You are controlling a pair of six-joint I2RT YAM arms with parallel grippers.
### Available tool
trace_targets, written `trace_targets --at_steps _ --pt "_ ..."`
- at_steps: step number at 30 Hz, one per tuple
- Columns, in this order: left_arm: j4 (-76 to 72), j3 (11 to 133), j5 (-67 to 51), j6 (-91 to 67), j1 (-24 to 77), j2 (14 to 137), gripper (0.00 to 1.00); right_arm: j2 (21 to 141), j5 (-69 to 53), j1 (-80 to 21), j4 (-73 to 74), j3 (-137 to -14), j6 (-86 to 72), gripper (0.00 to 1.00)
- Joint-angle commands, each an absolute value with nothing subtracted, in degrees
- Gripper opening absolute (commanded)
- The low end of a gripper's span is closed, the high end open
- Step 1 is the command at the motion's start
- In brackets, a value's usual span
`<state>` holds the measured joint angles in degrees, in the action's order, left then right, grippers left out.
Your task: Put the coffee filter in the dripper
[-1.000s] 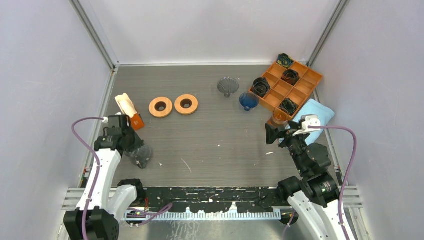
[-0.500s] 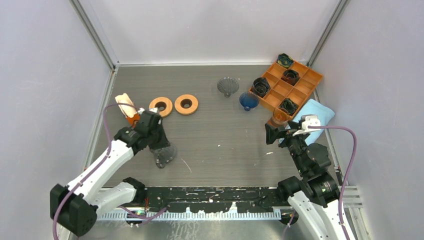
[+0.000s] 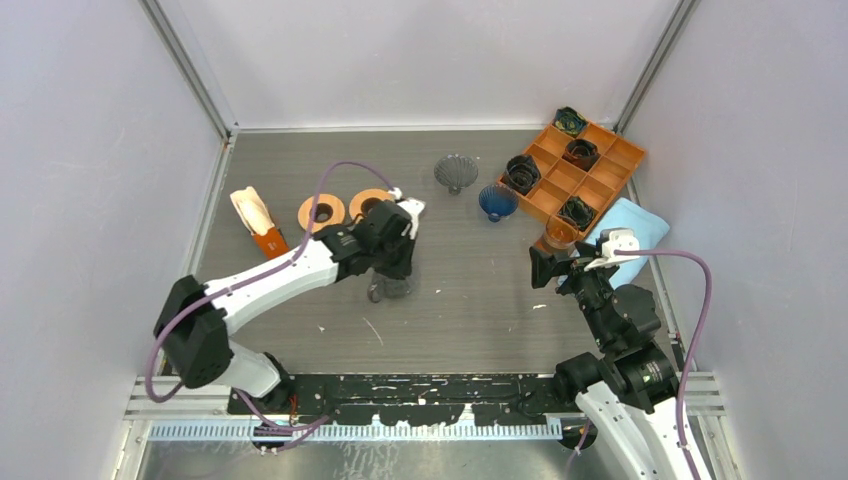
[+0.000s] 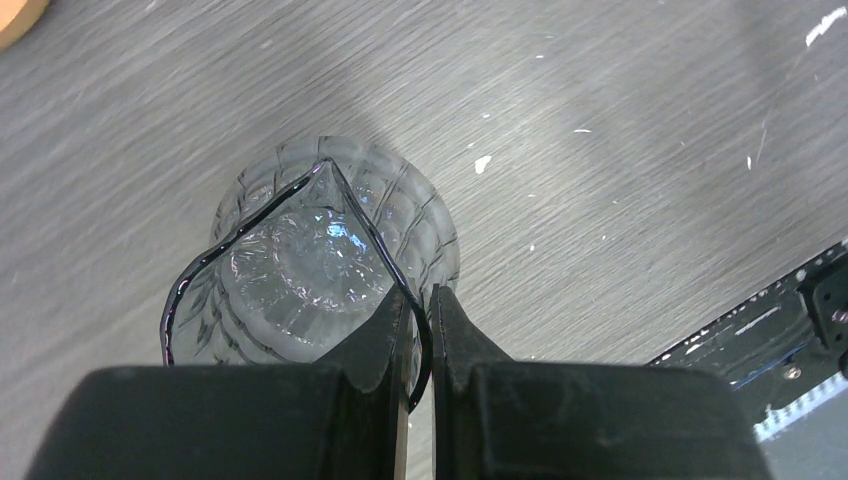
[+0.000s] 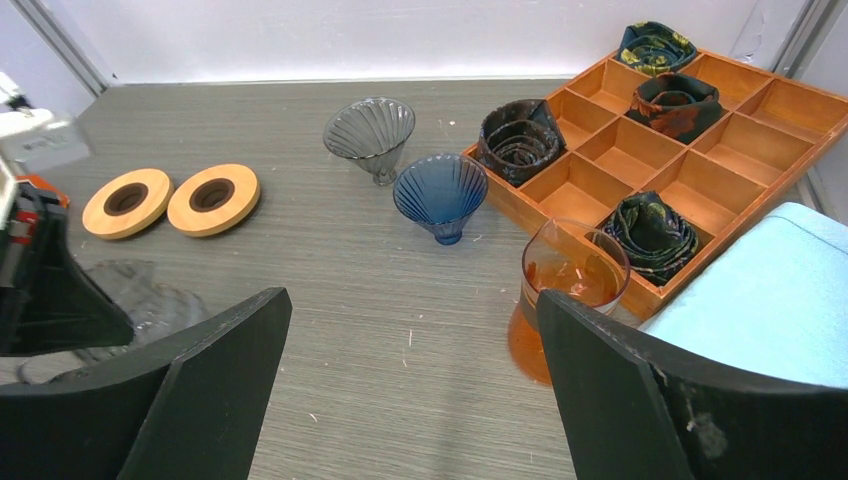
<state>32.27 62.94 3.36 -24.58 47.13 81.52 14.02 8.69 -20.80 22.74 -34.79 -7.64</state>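
Where the worktop (image 3: 460, 310) meets the left wall, the cream coffee filter (image 3: 251, 211) lies with an orange holder (image 3: 272, 243) at its lower end, well apart from every dripper. Just right of it two wooden rings (image 3: 322, 213) lie side by side. Near the middle of the frame the left claw (image 3: 394, 282) is pinched narrow on the rim of a clear ribbed jug (image 4: 320, 250), the thin wall caught between its two fingers in the left wrist view; I cannot tell whether the jug's base touches the worktop. Further right, toward the top, a grey dripper (image 3: 456, 172) and a blue dripper (image 3: 497, 201) stand near each other, beside an orange compartment tray (image 3: 612, 160) with dark bundles in four of its cells. An amber glass carafe (image 3: 559, 234) stands at the tray's lower edge, next to a pale blue cloth (image 3: 635, 222). Just below the amber carafe hangs the right claw (image 3: 543, 268), jaws spread wide and holding nothing.
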Motion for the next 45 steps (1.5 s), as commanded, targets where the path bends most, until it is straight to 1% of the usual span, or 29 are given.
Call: trace_targets --at_steps 1,7,12,16,25,30,33,42,45 --pt "24.97 68.83 -2.37 -13.24 49.36 86.06 0.0 14.35 9.36 -21.16 19.86 -35.52 -7.12 1.0" --pt "22.0 71.01 -12.57 -4.2 50.09 90.66 0.0 14.28 10.03 -21.12 20.27 -35.64 -6.93 1.0" --pt "22.5 71.55 -18.2 2.35 50.01 93.19 0.0 14.4 10.63 -21.17 20.44 -35.61 -6.94 1.0" --pt "23.71 71.91 -20.74 5.81 50.11 94.64 0.0 14.6 10.68 -21.17 20.55 -35.62 -6.81 1.0" --pt "25.91 71.37 -20.09 12.13 51.59 95.79 0.03 15.21 10.84 -21.18 20.78 -35.79 -6.6 1.0" --pt "28.21 71.16 -17.97 15.57 52.24 95.56 0.1 15.21 10.98 -21.11 20.91 -35.87 -6.62 1.0" --pt "28.44 70.66 -16.79 16.52 52.37 95.0 0.16 15.21 10.98 -21.1 20.91 -35.89 -6.62 1.0" --pt "28.28 70.66 -15.17 16.47 53.03 92.47 0.41 15.21 10.37 -21.15 20.99 -35.87 -6.55 1.0" --pt "27.86 70.26 -14.94 15.3 53.12 90.35 0.47 15.23 10.12 -21.14 21.0 -35.97 -6.59 1.0"
